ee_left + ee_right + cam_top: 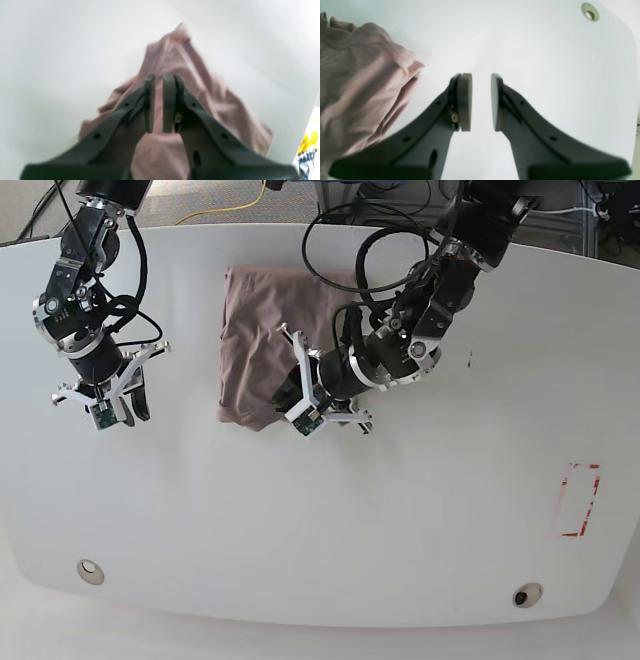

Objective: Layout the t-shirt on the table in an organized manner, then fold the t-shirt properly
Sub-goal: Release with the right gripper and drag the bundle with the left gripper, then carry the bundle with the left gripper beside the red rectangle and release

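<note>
Two robot arms over a white surface (330, 520) with a mauve-brown t-shirt (250, 345) lying bunched toward its far middle.

The left claw (158, 106) hangs high above the shirt's near edge, its pads shut on nothing. The right claw (481, 102) hovers over bare surface just beside the shirt, jaws slightly parted and holding nothing. Only the base view shows a red dashed rectangle (579, 500); the right wrist view shows a round hole (590, 12).
</note>
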Robot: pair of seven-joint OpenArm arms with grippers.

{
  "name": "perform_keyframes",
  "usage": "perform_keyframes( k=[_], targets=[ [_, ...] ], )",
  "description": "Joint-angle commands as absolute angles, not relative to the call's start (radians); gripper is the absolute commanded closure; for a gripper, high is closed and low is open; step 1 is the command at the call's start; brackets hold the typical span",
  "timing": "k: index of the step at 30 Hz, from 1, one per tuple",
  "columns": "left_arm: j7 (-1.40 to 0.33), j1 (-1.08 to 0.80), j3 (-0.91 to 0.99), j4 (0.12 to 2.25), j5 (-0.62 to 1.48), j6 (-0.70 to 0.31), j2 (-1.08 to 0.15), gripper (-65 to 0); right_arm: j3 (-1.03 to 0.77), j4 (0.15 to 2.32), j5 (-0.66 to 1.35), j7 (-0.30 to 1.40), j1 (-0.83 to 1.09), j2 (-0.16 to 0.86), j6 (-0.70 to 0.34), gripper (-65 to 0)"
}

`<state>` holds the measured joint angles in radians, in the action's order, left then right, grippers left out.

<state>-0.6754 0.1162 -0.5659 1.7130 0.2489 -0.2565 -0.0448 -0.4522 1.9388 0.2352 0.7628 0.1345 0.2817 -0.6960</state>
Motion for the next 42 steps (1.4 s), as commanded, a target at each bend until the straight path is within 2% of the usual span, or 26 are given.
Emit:
perform_keyframes(
  k=[1, 10, 19, 25, 38, 42],
  targets=[
    [-0.611, 0.107, -0.596, 1.692, 0.176, -0.206, -0.002, -4.4, -0.456, 1.960, 0.252, 0.734, 0.119, 0.315, -0.698, -12.8],
    [-0.420, 0.005, -0.763, 1.503, -0.157, -0.028, 0.122, -4.4, -0.456, 1.960, 0.252, 0.734, 0.128, 0.338, -0.698, -12.8],
    [-0.360, -0.041, -0.756, 1.402, -0.139, -0.013, 0.110, -4.4, -0.456, 1.962, 0.252, 0.734, 0.153, 0.332, -0.698, -12.5],
    [-0.360, -0.062, -0.638, 1.406, -0.105, -0.022, -0.001, -4.4, -0.456, 1.962, 0.254, 0.734, 0.165, 0.331, -0.698, -12.5],
    [-0.426, -0.205, -0.309, 1.618, 0.005, -0.160, -0.285, -4.4, -0.456, 1.966, 0.262, 0.734, 0.180, 0.300, -0.698, -12.4],
    [-0.430, -0.271, -0.154, 1.669, 0.024, -0.246, -0.351, -4.3, -0.455, 1.966, 0.262, 0.734, 0.180, 0.297, -0.698, -12.4]
  ],
)
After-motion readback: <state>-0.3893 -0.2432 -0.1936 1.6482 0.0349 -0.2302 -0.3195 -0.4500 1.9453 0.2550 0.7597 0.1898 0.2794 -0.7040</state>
